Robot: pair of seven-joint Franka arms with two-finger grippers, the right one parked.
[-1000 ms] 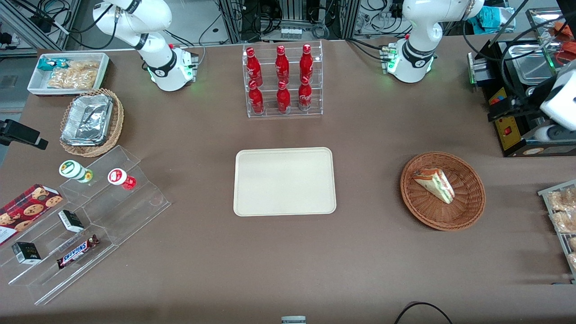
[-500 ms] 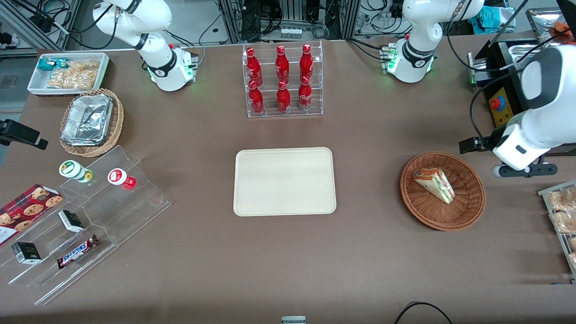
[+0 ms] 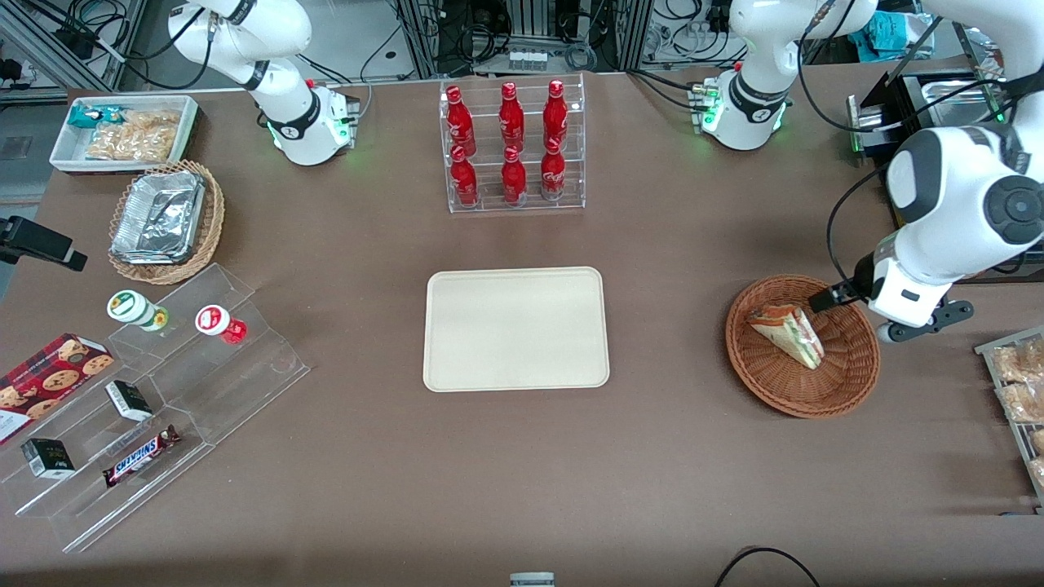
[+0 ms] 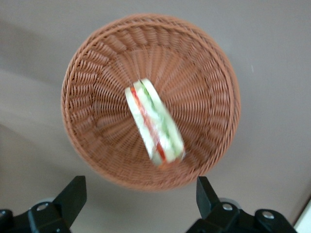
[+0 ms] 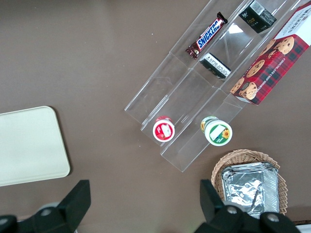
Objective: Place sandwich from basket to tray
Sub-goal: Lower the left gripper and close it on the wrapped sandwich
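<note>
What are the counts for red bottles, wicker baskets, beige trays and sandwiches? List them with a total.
Red bottles: 6
Wicker baskets: 2 (reddish-brown basket, tan basket)
Beige tray: 1
Sandwich: 1
Total: 10
Gripper hovers above the reddish-brown basket, fingers open.

Robotics lab staged as a mock snack shop: two white Franka arm bases [image 3: 306, 122] bolted to a brown-covered table [image 3: 522, 473], cable bundles and aluminium framing [image 3: 522, 33] along its edge, plus retail-style acrylic display racks [image 3: 163, 408] holding red soda bottles [image 3: 510, 139] and a Snickers bar [image 3: 140, 456].
</note>
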